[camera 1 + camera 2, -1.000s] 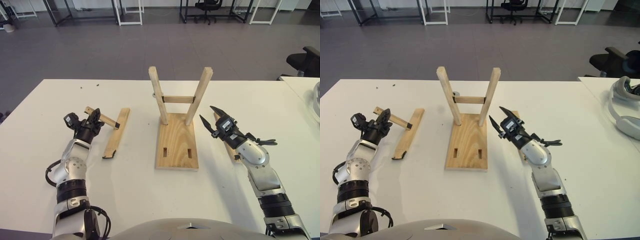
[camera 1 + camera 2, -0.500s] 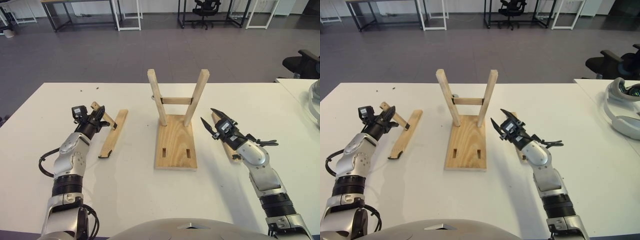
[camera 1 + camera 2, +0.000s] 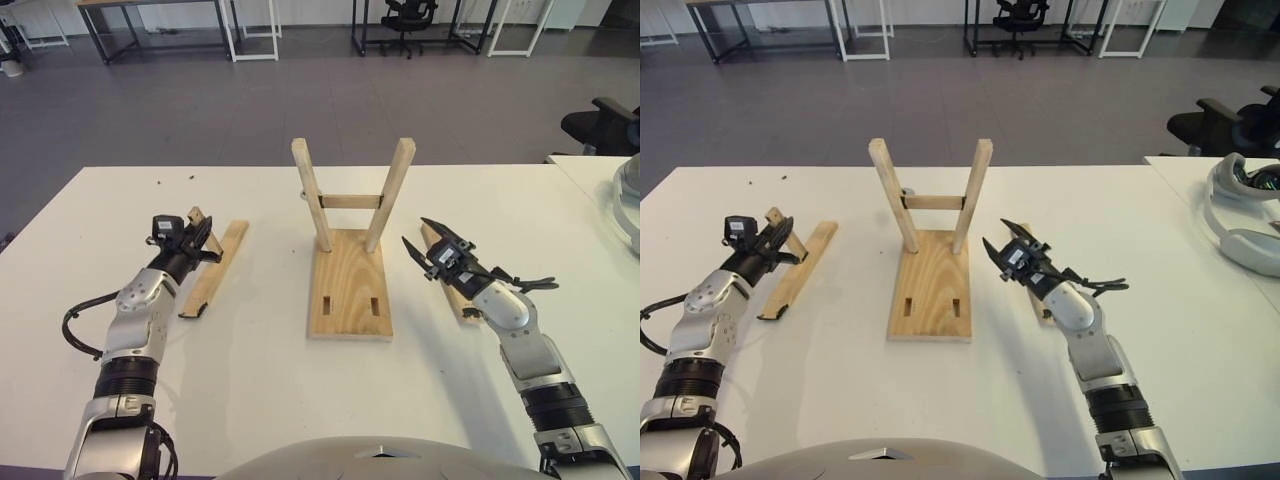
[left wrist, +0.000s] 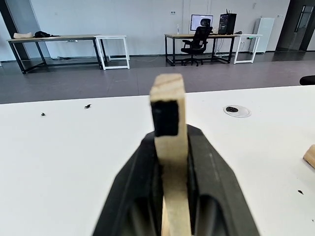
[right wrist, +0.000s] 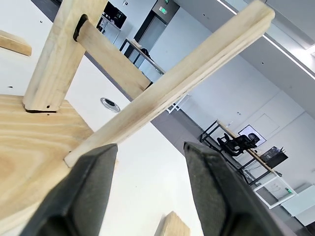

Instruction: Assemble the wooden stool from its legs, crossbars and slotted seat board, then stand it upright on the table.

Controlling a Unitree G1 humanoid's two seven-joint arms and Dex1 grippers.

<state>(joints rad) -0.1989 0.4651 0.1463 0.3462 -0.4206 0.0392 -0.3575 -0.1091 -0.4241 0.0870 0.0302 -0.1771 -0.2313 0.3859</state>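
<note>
The slotted seat board (image 3: 348, 285) lies flat at the table's middle. Two legs stand up from its far end, joined by a crossbar (image 3: 350, 201). To its left a loose leg (image 3: 213, 270) lies flat with a short crossbar (image 4: 167, 118) sticking out of it. My left gripper (image 3: 192, 243) is shut on that short crossbar. Right of the board, my right gripper (image 3: 422, 243) hovers open beside the nearer upright leg (image 5: 162, 83), its fingers (image 5: 91, 187) empty. Another wooden piece (image 3: 463, 304) lies under the right forearm.
A round grommet (image 4: 237, 111) sits in the tabletop behind the stool. A white headset (image 3: 1245, 215) rests on a neighbouring table at the right. An office chair (image 3: 605, 125) stands beyond the table's right corner.
My left forearm has swung and its gripper sits closer along the short crossbar to the flat leg, which has shifted slightly left. The right arm has hardly moved.
</note>
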